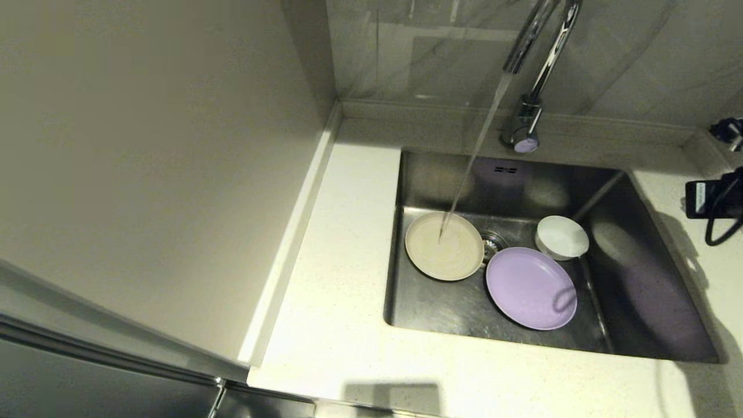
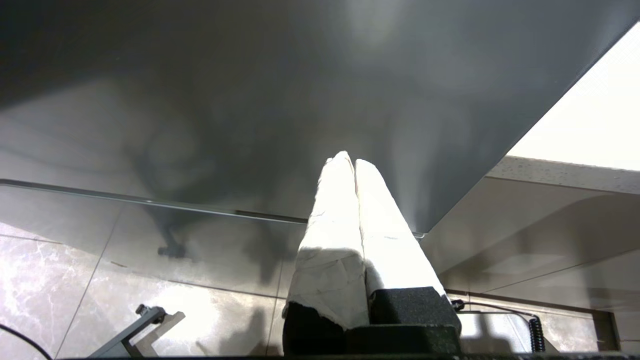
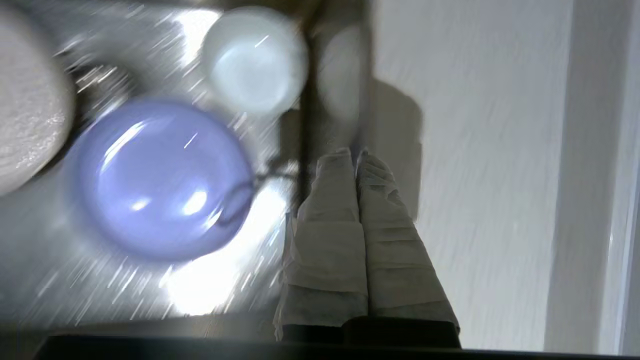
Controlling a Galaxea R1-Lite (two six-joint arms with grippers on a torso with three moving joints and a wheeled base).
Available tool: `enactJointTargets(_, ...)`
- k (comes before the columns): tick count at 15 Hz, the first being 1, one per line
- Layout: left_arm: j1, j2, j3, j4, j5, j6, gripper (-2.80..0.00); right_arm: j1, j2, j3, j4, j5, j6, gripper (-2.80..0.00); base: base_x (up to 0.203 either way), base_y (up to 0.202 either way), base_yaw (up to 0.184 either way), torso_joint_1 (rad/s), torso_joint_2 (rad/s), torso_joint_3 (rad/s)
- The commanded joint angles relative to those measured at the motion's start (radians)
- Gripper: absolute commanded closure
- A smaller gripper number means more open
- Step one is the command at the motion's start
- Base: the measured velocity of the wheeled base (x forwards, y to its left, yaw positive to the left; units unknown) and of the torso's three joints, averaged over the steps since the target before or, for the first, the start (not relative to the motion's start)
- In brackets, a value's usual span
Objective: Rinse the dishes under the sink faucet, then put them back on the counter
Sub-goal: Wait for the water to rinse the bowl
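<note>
All three dishes lie in the steel sink (image 1: 638, 278). The cream plate (image 1: 444, 246) sits at the left of the basin, and water from the chrome faucet (image 1: 531, 75) falls onto it. The lilac plate (image 1: 530, 288) lies in the middle front, with the white bowl (image 1: 561, 237) behind it. My right gripper (image 3: 356, 153) is shut and empty, hovering over the sink's right edge, with the lilac plate (image 3: 160, 177) and white bowl (image 3: 255, 57) beyond its fingertips. My left gripper (image 2: 348, 159) is shut and empty, parked low by a dark cabinet front, away from the sink.
The pale speckled counter (image 1: 331, 278) runs left of and in front of the sink. A tall panel (image 1: 145, 174) stands at the left. Part of my right arm, with a cable (image 1: 717, 203), shows at the right edge. The drain strainer (image 1: 492, 242) lies between the plates.
</note>
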Motion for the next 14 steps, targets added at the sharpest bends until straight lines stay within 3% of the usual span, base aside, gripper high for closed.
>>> enactJointTargets(1,0.000,-0.002,0.000,0.000,0.000,-0.001,0.00,0.019,-0.296,0.213,-0.010,0.036,0.001,0.00,0.000,0.000,0.000,0.000,0.00,0.000)
enactJointTargets(8,0.000,-0.002,0.000,0.000,0.000,-0.001,0.00,0.155,-0.987,0.989,-0.246,0.076,0.006,0.00,0.000,0.000,0.000,0.000,0.00,0.000)
enactJointTargets(11,0.000,-0.002,0.000,0.000,0.000,-0.001,0.00,0.271,-1.259,1.209,-0.340,0.071,0.006,0.00,0.000,0.000,0.000,0.000,0.00,0.000)
enactJointTargets(14,0.000,-0.002,0.000,0.000,0.000,-0.001,0.00,0.311,-1.456,1.283,-0.237,0.063,-0.009,0.00,0.000,0.000,0.000,0.000,0.00,0.000)
